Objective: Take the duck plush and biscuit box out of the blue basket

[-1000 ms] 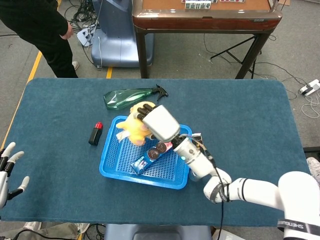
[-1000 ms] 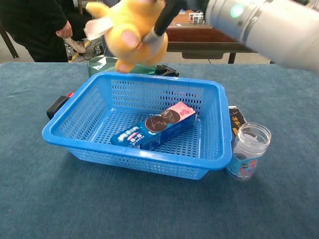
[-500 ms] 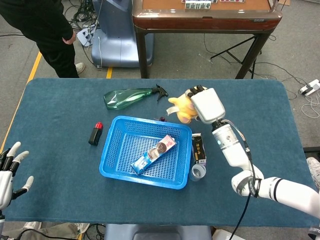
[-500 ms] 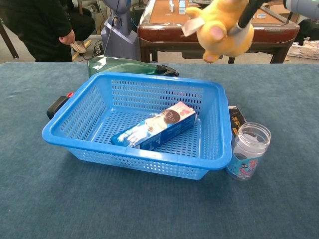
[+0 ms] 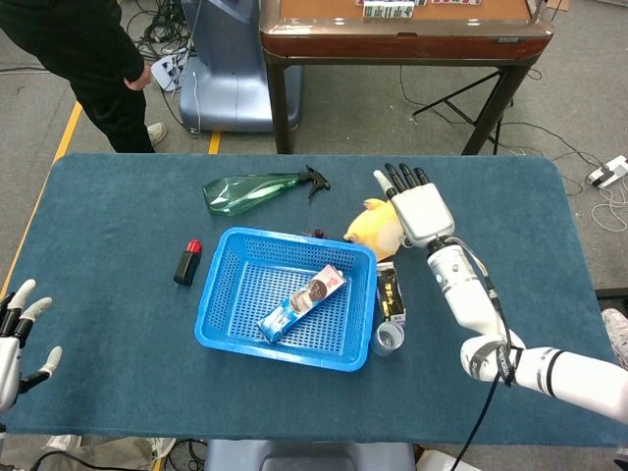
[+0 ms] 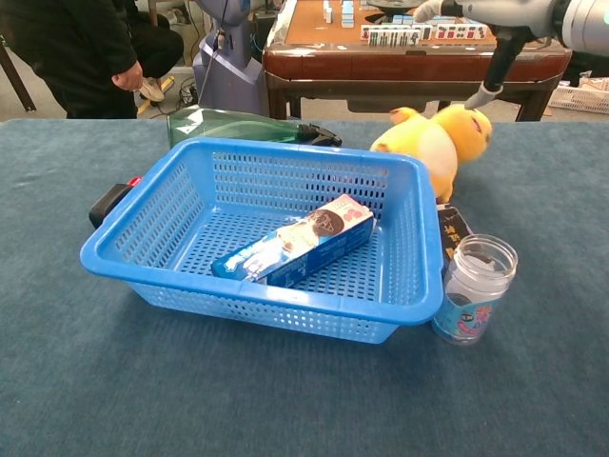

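The yellow duck plush (image 5: pixel 376 228) (image 6: pixel 436 145) lies on the table just behind the right corner of the blue basket (image 5: pixel 218 307) (image 6: pixel 114 251). My right hand (image 5: pixel 414 203) hovers over it with fingers spread and holds nothing; in the chest view part of the hand and the wrist show at the top right. The biscuit box (image 5: pixel 302 302) (image 6: pixel 297 241) lies slantwise on the basket floor. My left hand (image 5: pixel 14 334) is open at the table's near left edge, far from the basket.
A green spray bottle (image 5: pixel 257 188) lies behind the basket. A small black and red object (image 5: pixel 186 261) is on its left. A clear jar (image 6: pixel 472 288) and a flat dark packet (image 5: pixel 391 291) sit by its right side. A person (image 5: pixel 78 49) stands at far left.
My right hand carried the duck plush out of the basket to the right, set it on the table and let go. The biscuit box stayed in place.
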Available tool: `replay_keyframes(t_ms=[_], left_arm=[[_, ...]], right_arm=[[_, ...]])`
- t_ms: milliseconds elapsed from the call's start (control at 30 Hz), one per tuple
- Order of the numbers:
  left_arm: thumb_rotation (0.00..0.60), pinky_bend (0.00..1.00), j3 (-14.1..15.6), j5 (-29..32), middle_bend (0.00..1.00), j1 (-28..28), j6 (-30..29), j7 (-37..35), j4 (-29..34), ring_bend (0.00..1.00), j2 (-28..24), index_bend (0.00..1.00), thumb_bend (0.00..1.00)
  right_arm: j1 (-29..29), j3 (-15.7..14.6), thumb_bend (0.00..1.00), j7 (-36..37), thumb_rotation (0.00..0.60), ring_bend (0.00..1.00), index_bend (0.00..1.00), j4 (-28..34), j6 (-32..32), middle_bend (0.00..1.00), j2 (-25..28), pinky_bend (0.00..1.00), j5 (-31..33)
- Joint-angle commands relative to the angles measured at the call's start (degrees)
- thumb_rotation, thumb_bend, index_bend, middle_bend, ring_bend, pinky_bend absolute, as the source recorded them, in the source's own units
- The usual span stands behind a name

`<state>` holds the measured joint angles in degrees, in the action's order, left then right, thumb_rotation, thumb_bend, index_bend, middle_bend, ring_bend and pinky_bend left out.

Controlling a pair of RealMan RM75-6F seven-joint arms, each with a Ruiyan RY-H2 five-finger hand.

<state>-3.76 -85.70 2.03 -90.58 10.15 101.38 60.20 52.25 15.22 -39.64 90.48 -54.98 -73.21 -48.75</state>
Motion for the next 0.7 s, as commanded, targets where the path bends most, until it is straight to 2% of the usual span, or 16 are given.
replay_keyframes(t_ms=[33,100,200,267,433,700], left_arm=[[0.6,0.08,0.0,0.0,0.05,0.0,0.0,-0.2,0.0,0.05,0.0,0.23,0.33],[0.6,0.08,-0.1,0.1,0.05,0.1,0.1,-0.2,0.0,0.05,-0.1,0.23,0.33],[0.6,0.08,-0.1,0.0,0.05,0.1,0.2,-0.6,0.1,0.05,-0.2,0.23,0.33],[0.6,0.08,-0.1,0.0,0.05,0.0,0.1,-0.7,0.0,0.05,-0.3,0.23,0.33],[0.6,0.08,0.0,0.1,0.05,-0.1,0.1,-1.1,-0.1,0.05,-0.3,0.23,0.33],[0.6,0.08,0.0,0.3,0.05,-0.5,-0.4,-1.8,-0.5,0.05,-0.7,0.23,0.33]], right_arm=[[-0.8,1.0,0.0,5.3,0.6,0.0,0.0,7.1,-2.0,0.05,3.1,0.1,-7.1],[-1.0,1.0,0.0,8.8,0.6,0.03,0.04,9.7,-1.6,0.12,3.5,0.12,-11.1],[-0.6,-0.1,0.0,11.9,0.6,0.14,0.17,11.7,0.2,0.25,3.1,0.24,-15.6],[0.1,-1.2,0.0,13.3,0.6,0.18,0.2,12.2,2.0,0.28,2.1,0.29,-17.8],[2.3,-4.2,0.0,14.9,0.6,0.2,0.22,9.7,6.8,0.29,-2.5,0.35,-20.5],[6.4,-6.5,0.0,12.3,0.6,0.21,0.22,2.2,12.5,0.3,-10.5,0.4,-17.6]])
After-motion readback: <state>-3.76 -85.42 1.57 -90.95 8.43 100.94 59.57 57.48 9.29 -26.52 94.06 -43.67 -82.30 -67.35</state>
